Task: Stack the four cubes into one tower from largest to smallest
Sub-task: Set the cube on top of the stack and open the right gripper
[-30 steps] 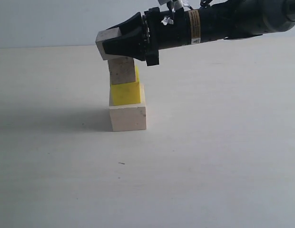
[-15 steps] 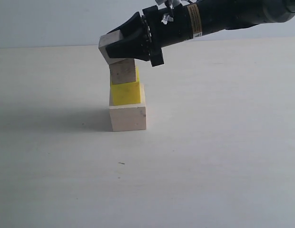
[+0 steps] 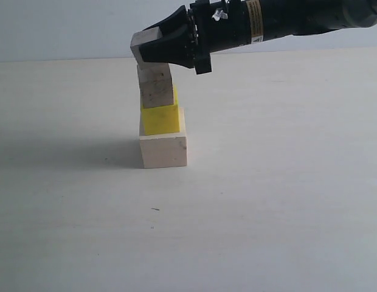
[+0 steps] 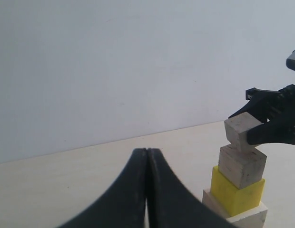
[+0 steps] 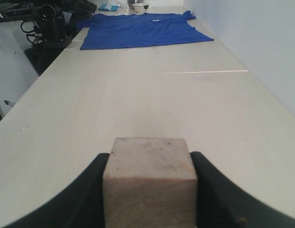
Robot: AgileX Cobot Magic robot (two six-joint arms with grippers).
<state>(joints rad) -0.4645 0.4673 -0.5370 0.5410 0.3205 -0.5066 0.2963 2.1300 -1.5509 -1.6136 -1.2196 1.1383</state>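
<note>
Exterior view: bare table (image 3: 267,213) surrounds the tower (image 3: 163,137). Right gripper (image 3: 151,46) pinches tilted top cube (image 3: 140,44); left gripper (image 4: 147,190) pressed together.

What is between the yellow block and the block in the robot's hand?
One small wooden cube, resting on the yellow cube, just under the held cube. The exterior view shows it.

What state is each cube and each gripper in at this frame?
large pale cube: upright, tower base.
yellow cube: stacked on it.
lower small cube: stacked on yellow.
top small cube: tilted, gripped at the stack's top.
right gripper: shut on top small cube.
left gripper: shut, empty.
</note>
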